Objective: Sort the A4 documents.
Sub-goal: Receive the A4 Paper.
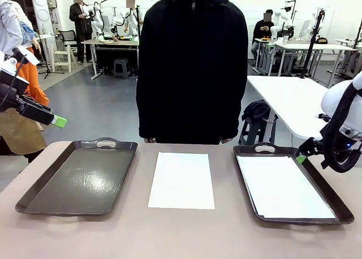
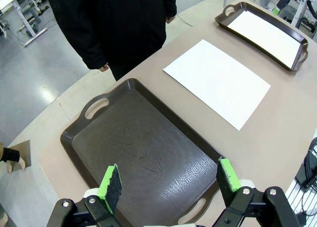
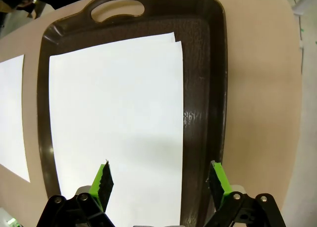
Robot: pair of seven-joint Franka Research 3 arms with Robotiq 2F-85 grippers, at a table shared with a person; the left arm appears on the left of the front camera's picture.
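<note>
A: Front view. Where do the A4 documents lie?

B: One loose sheet (image 1: 181,180) lies flat on the bare table (image 1: 181,236), between the left tray (image 1: 79,177) and the right tray (image 1: 291,182), touching neither. Its long axis runs from the robot's side towards the person (image 1: 192,64) at the far edge. More paper, the stacked sheets (image 1: 283,186), already rests inside the right tray; the right wrist view shows at least two sheets there, edges slightly offset. The left tray holds nothing.

A: And the grippers?

B: The left gripper (image 1: 56,121) hangs high up at the left tray's left side. In its wrist view the green pads (image 2: 113,181) stand wide apart with only the tray floor between them, so it grips nothing. The right gripper (image 1: 302,157) sits just beside the right tray's far right rim; its wrist view shows the fingers (image 3: 217,180) spread fully, paper below them but nothing pinched.

A: Which relation governs the coming move?

B: The loose sheet lies inboard of both arms: to the left gripper's right, across the empty tray, and to the right gripper's left, across the filled tray. The right gripper is nearer. A judgement: if this sheet belongs in the empty tray, the left arm has the shorter carry, approaching a long edge of the sheet
</note>
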